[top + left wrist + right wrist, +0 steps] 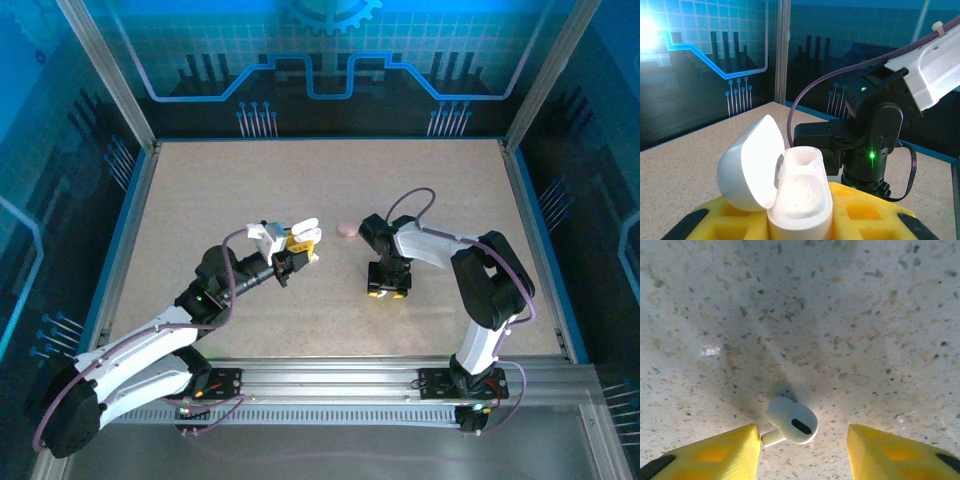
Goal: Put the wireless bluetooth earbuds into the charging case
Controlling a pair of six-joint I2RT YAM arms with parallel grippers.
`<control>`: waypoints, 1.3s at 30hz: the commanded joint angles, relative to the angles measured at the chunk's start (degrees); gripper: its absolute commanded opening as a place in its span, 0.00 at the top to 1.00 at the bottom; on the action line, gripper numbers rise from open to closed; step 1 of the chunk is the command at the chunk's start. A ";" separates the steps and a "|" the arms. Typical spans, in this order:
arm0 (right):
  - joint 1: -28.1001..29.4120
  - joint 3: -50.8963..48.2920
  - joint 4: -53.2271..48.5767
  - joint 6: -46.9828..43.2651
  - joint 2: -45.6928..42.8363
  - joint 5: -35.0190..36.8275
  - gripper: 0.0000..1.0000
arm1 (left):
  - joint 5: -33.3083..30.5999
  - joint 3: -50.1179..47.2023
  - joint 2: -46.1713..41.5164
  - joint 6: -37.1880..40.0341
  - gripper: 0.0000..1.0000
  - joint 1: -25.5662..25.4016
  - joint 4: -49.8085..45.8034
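One earbud (790, 424) lying flat, stem pointing lower-left — right gripper (803, 446) apart, left gripper (302, 245) clamping open case (802, 195).

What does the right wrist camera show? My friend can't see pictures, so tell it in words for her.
A small white earbud lies on the speckled table, right between the two yellow fingers of the right gripper. The fingers stand open on either side of it and are not squeezing it.
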 commanded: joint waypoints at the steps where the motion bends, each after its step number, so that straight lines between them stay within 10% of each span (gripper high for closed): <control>1: 0.31 -0.76 -2.49 -0.01 -0.03 2.86 0.52 | 1.27 1.09 -0.26 -0.69 0.74 -0.12 2.24; 39: -2.18 2.05 2.65 -0.12 3.43 1.37 0.60 | 1.14 0.83 0.36 -0.99 0.74 -0.11 2.96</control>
